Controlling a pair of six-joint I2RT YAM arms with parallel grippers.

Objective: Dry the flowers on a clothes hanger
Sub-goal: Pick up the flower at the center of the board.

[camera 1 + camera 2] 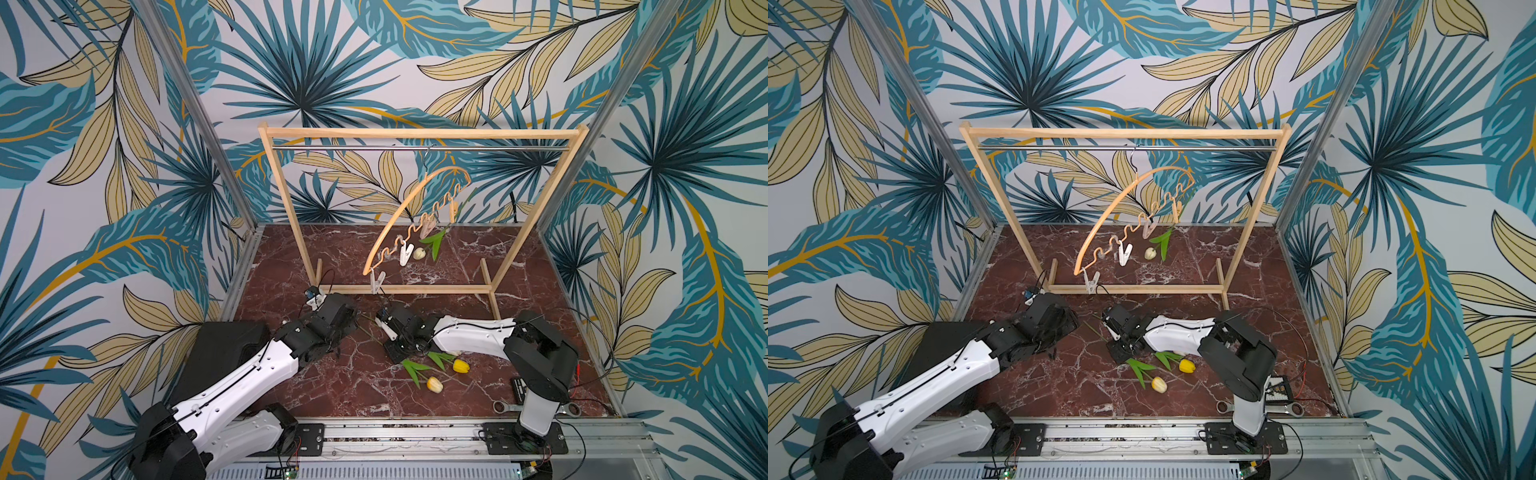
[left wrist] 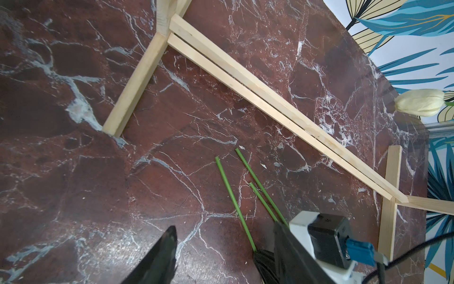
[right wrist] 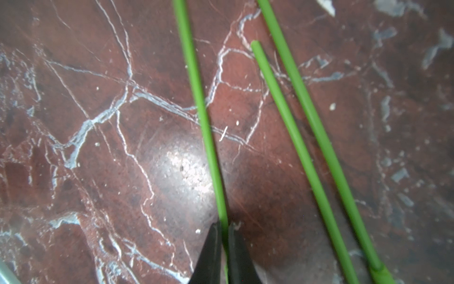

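Flower stem [image 3: 204, 110] is pinched for pickup by right tool [image 3: 224, 227]; left tool [image 2: 224, 228] is spread, empty; lift to hanger [image 1: 400, 208] is needed.

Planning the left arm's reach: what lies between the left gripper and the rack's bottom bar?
Three green stem ends on otherwise bare marble, in the left wrist view, between the left gripper and the rack's bottom bar.

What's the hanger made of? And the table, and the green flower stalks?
The clothes hanger looks like plastic: light orange and smooth. The tabletop looks like polished dark red marble, white-veined and glossy, though it may be only a print. The flower stems look like smooth plastic: even green with flat-cut ends.
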